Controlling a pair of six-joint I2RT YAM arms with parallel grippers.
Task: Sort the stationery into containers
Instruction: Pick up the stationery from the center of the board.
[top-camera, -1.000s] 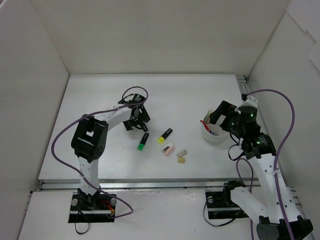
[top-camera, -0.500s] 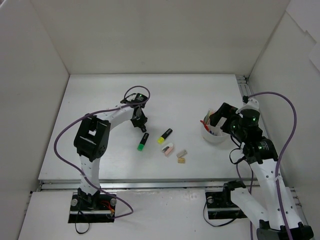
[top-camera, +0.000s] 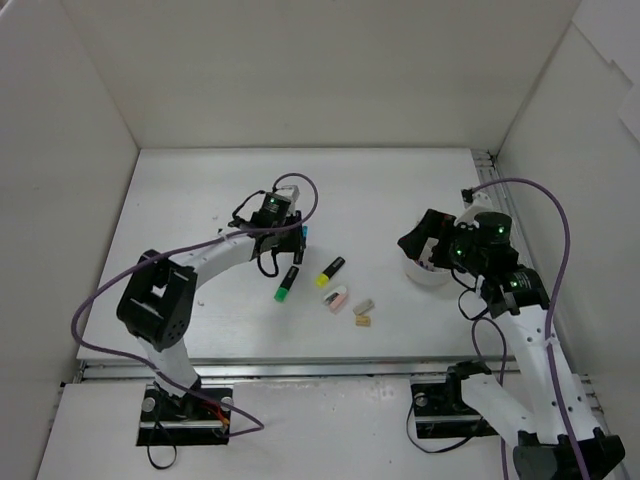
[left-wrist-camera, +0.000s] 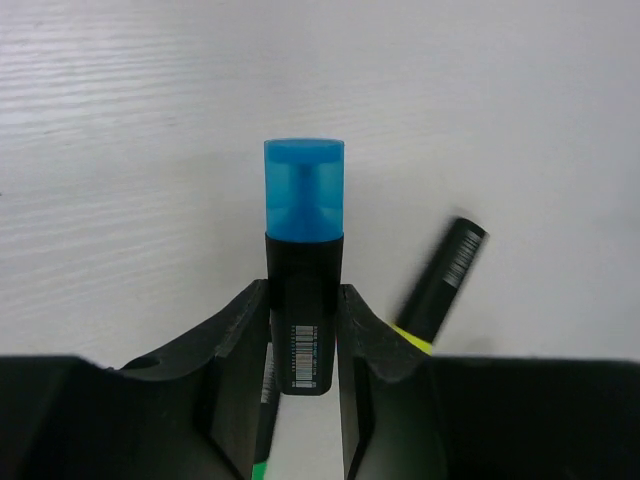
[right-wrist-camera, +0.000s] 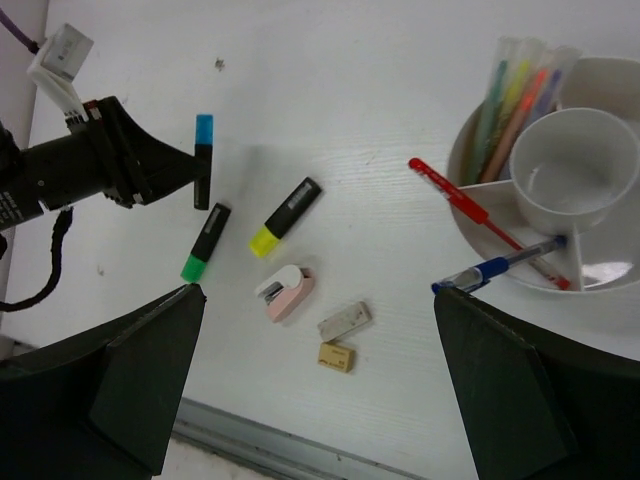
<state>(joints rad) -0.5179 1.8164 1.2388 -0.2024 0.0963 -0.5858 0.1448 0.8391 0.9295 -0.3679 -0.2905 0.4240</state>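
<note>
From above, the left fingers (top-camera: 284, 238) clamp the blue highlighter (top-camera: 301, 237), lifted off the desk (top-camera: 200, 200) since half a second ago. The left wrist view shows its barcode label, digits unreadable. In the right wrist view, the right fingers (right-wrist-camera: 140, 370) are spread wide above the tub (right-wrist-camera: 610, 268).

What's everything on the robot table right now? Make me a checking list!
Surface: white table.
Job's things: blue highlighter in the left gripper; green highlighter, yellow highlighter, pink stapler, grey eraser, tan eraser lying loose; red pen and blue pen poking out of the tub; cup inside it.
Clutter: nothing seen.
Grippers: left gripper shut on the blue highlighter; right gripper open.
Cables: purple cables on both arms.
Surroundings: white walls.
</note>
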